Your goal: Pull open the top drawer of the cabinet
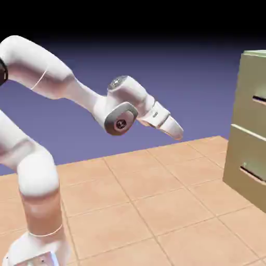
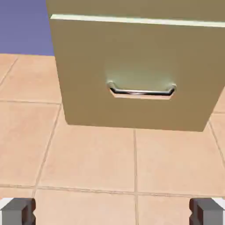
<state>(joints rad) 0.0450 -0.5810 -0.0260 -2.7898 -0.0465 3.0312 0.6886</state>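
Grey fingertips (image 2: pixel 17 212) sit at the bottom corners of the hand view, far apart, with only tiled table (image 2: pixel 96 162) between them: the jaws (image 1: pixel 176 132) are spread wide and hold nothing, touch nothing.

Beyond the tiles stands the cabinet (image 1: pixel 249 130), well apart from the hand, at the right edge of the exterior view. The hand camera is looking at a lower drawer (image 2: pixel 132 74) and its metal handle (image 2: pixel 141 91). The top drawer (image 1: pixel 254 88) is the front above that one; in the hand view only a strip of it shows past the pale seam at the top, and its handle is out of frame. In the exterior view its dark slot is cut by the picture's edge.

To do the reach well, my judgement is that the hand should rise and level out until the upper handle sits centred between the fingertips, then advance straight in with the jaws kept wide. The risk is settling for the handle already in sight, which belongs to the wrong drawer.
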